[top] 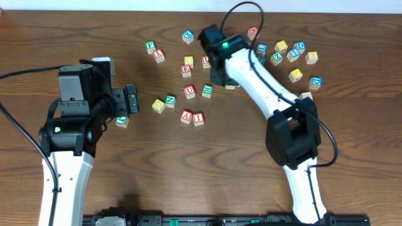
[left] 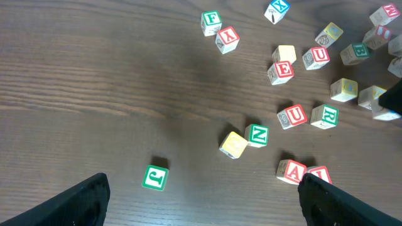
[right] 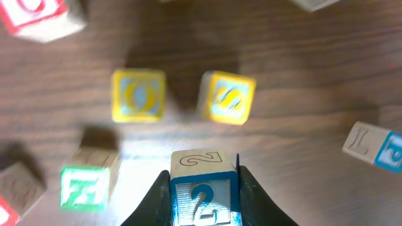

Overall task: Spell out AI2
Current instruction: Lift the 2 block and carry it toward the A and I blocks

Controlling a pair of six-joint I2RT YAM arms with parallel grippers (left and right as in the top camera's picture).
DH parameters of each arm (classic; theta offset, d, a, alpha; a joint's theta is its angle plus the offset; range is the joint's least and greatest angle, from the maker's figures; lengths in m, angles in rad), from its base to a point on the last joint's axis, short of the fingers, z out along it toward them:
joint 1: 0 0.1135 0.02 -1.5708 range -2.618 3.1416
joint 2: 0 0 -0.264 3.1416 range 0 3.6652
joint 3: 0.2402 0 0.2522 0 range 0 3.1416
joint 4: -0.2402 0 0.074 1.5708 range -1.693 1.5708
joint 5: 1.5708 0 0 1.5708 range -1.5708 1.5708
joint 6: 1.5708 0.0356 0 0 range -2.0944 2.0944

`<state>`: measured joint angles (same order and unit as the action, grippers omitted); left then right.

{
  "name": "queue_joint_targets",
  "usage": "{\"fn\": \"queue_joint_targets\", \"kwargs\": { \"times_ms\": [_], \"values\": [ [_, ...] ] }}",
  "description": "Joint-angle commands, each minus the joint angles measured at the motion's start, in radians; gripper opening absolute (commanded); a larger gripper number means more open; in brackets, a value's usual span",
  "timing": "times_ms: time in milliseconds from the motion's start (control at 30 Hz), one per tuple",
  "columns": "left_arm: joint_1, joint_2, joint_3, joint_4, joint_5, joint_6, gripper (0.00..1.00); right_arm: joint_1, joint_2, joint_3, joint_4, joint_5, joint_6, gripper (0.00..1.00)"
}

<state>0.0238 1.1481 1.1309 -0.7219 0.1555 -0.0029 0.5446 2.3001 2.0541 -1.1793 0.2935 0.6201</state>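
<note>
My right gripper (right: 204, 210) is shut on a blue 2 block (right: 204, 188) and holds it above the table among loose blocks. In the overhead view this gripper (top: 222, 76) is at the upper middle of the table, and the block is hidden under the arm. A red A block (top: 186, 116) and a red I block (top: 198, 118) stand side by side at mid-table. They also show in the left wrist view, the A block (left: 291, 170) left of the I block (left: 318, 174). My left gripper (top: 129, 100) is open and empty, to the left of them.
A green J block (left: 154, 177) lies on the table below the left fingers. Yellow (top: 158, 105) and green N (top: 170, 100) blocks lie left of the A. Red U (top: 189, 91) and green R (top: 207, 90) blocks lie above it. Several blocks cluster at the upper right (top: 294, 53). Two yellow blocks (right: 138, 94) (right: 227, 97) lie below the right gripper.
</note>
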Motion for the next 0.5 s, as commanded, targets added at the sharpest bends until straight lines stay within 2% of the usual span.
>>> {"fn": "queue_joint_targets", "kwargs": {
  "times_ms": [0,100,467],
  "values": [
    [0.004,-0.003,0.027,0.000,0.006,0.003,0.95,0.032,-0.006,0.020,-0.028,-0.011,0.036,0.05],
    [0.004,-0.003,0.027,0.000,0.006,0.003,0.95,0.043,-0.006,0.020,-0.053,-0.029,0.050,0.01],
    [0.004,-0.003,0.027,0.000,0.006,0.003,0.94,0.097,-0.006,0.019,-0.090,-0.045,0.056,0.01]
  ]
}}
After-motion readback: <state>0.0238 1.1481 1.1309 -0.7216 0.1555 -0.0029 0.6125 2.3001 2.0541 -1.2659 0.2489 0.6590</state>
